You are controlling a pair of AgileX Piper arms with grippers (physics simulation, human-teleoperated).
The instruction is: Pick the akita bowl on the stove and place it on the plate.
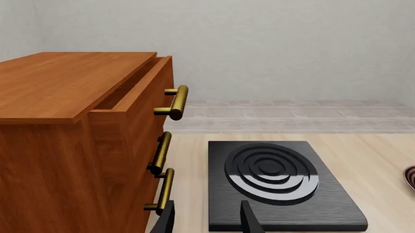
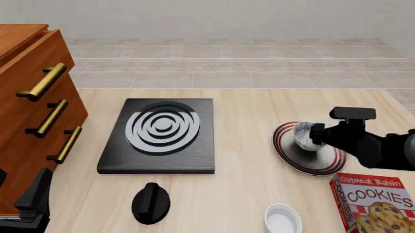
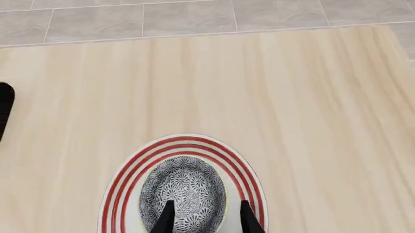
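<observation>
A: Left wrist view?
B: The stove is seen flat on the table, nothing on its rings. A wooden drawer cabinet with brass handles stands just beside it, top drawer pulled partly out. The left gripper is shown with fingertips apart, nothing between them. A sliver of the plate is cut by the frame.

A: Front view?
B: The stove is placed left of the table's middle, cabinet at the left edge. The plate sits toward the right edge, the akita bowl over its back part. The right gripper is at the bowl's rim. A black knob and a white bowl lie near the front edge, a cookie box at the front right corner. The left gripper is at the front left corner, away from everything.

A: Right wrist view?
B: The akita bowl is seen upright inside the plate's red stripes. The right gripper straddles its right rim, fingers spread; a clamp can't be confirmed.
</observation>
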